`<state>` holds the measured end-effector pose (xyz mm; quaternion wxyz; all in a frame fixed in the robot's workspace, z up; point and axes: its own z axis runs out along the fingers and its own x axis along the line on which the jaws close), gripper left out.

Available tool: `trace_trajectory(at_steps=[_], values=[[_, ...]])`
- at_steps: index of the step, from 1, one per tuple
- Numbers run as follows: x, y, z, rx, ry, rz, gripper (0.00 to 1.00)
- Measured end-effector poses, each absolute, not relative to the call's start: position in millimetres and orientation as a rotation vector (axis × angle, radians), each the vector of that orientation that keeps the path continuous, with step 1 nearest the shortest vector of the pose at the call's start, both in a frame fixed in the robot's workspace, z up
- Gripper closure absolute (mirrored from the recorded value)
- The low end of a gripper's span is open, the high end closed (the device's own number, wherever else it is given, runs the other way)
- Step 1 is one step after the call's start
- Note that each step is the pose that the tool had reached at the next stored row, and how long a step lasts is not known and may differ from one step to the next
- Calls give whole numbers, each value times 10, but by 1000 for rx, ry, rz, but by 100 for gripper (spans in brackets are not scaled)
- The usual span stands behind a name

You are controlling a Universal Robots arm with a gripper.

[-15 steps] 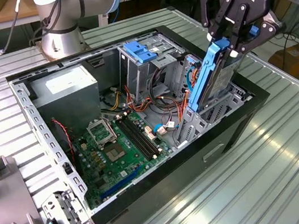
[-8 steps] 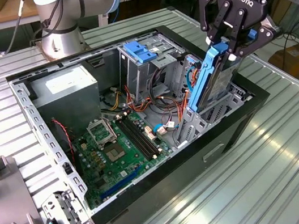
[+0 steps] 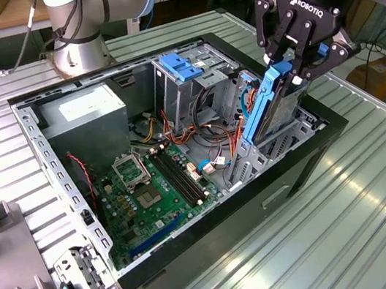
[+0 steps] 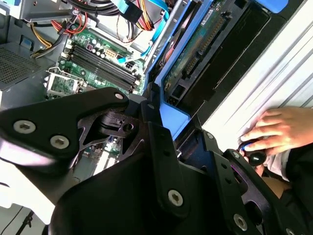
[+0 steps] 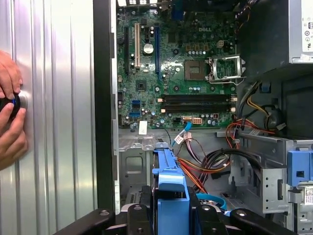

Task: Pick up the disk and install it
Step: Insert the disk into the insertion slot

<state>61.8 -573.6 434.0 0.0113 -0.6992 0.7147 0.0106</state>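
Here the gripper (image 3: 297, 66), clamped on the disk (image 3: 272, 105), holds it tilted into the bay (image 3: 272, 152) at the case's (image 3: 218, 248) three o'clock in the exterior view, where a skewed entry may jam it or snag cables (image 3: 234, 134).

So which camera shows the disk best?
The exterior view: the upper part of the disk shows, steeply tilted in the gripper at the case edge. The second wrist view shows its circuit-board side close up, and the first wrist view its blue rail end-on.
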Motion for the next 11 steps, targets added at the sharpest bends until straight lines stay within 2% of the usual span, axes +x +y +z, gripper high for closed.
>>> trace_trajectory(at_steps=[1,4,6,7,11], values=[[618,-5736,4325,-2181,2229,33,63],[619,-5736,3925,-2182,2230,35,63],[618,-5737,3925,-2182,2230,35,62],[618,-5738,3910,-2182,2230,35,56],[624,-5737,3827,-2182,2230,35,56]])
